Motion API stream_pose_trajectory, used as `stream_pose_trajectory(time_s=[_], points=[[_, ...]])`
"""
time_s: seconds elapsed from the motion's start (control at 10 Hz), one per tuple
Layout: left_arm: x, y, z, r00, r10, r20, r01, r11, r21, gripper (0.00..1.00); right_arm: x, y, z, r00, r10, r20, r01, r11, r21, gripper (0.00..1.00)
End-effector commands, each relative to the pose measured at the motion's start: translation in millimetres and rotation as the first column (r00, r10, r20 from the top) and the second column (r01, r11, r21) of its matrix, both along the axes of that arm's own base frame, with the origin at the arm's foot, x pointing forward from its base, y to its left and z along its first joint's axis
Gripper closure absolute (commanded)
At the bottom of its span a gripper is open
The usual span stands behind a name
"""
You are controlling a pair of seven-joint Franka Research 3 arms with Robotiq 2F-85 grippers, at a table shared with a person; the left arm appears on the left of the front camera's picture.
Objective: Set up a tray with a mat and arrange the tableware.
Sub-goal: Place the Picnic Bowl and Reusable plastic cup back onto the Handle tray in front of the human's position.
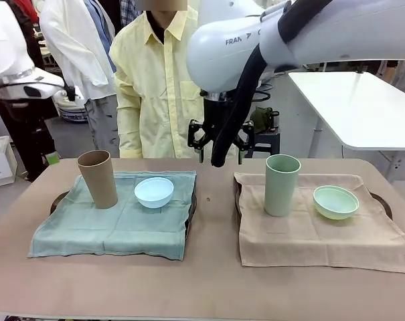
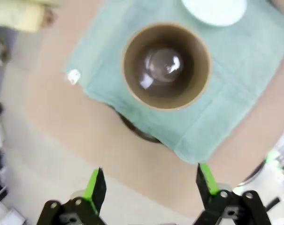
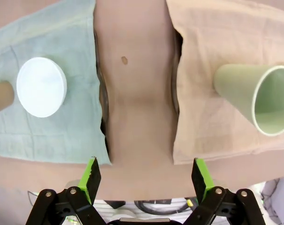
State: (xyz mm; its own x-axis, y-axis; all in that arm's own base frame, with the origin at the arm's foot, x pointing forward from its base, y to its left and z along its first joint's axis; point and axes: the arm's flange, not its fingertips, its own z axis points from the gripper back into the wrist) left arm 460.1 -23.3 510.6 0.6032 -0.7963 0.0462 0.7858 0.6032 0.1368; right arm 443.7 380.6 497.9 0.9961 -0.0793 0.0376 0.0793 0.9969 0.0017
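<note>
**Both trays dressed, both sets of jaws standing wide and empty**

While I am watching from the front, the tan-brown handleless tumbler [image 1: 98, 178] is standing upright on the teal cloth mat [image 1: 115, 224], and the pale blue round bowl [image 1: 154, 192] is sitting just beside it on the same mat. A dark tray rim [image 1: 57, 200] is peeking out from under that mat's edge. Across a bare strip of the brown counter [image 1: 209, 274], the pale green tall tumbler [image 1: 282, 184] is standing on the beige cloth mat [image 1: 316, 234], with the pale green round bowl [image 1: 335, 202] near it.

The right gripper [image 3: 145, 177] is hanging above the gap between the two mats; its jaws are standing wide apart and gripping nothing. From the front I am seeing that gripper [image 1: 220, 144] hanging high over the counter's far edge, in front of a person in a yellow shirt [image 1: 152, 80].

The left gripper [image 2: 151, 183] is looking almost straight down on the tan-brown tumbler's open mouth, its jaws spread fully and holding nothing.
</note>
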Motion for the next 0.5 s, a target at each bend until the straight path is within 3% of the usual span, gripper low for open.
stream_pose_trajectory(time_s=[0.0, 0.3, 0.4], points=[[-4, -22, 22, 0.991, 0.131, 0.034, -0.134, 0.981, 0.138, 0.00, -10, -3, 12, 0.998, -0.051, -0.033, 0.051, 0.999, -0.001, 0.00], [4, -28, 75, 0.964, 0.266, 0.005, -0.266, 0.964, 0.016, 0.00, -19, -7, 56, 0.997, -0.073, -0.023, 0.073, 0.997, -0.007, 0.00], [7, -21, 82, 0.958, 0.287, -0.020, -0.287, 0.956, -0.053, 0.00, -16, -9, 60, 0.999, -0.032, -0.010, 0.032, 0.999, -0.001, 0.00]])
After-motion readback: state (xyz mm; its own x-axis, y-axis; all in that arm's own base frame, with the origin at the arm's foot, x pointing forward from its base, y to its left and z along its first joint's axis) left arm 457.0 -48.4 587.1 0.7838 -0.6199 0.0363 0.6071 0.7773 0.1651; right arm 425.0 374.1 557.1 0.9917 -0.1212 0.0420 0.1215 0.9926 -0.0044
